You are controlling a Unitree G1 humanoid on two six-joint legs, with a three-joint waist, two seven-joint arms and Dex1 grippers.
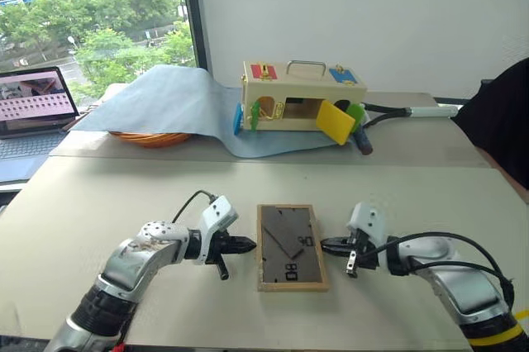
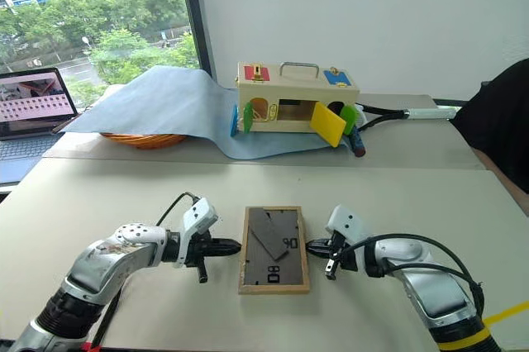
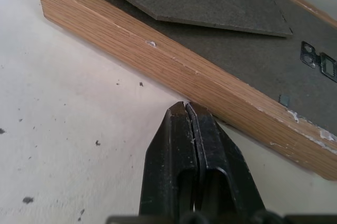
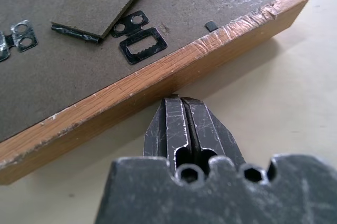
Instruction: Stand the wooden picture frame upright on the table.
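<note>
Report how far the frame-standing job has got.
Done: both grippers are shut and placed either side of the wooden picture frame, left gripper and right gripper tips at its long edges. In hand: squeezing it between them. Left: the frame lies back-up, flat on the table; it isn't lifted or stood upright yet.

The place looks like an office or lab room set up for testing. A big window (image 1: 91, 30) gives onto trees and a street from above, a laptop (image 1: 33, 108) stands open at the side, and plain beige tables (image 1: 99, 195) meet a bare white wall (image 1: 355, 13).
</note>
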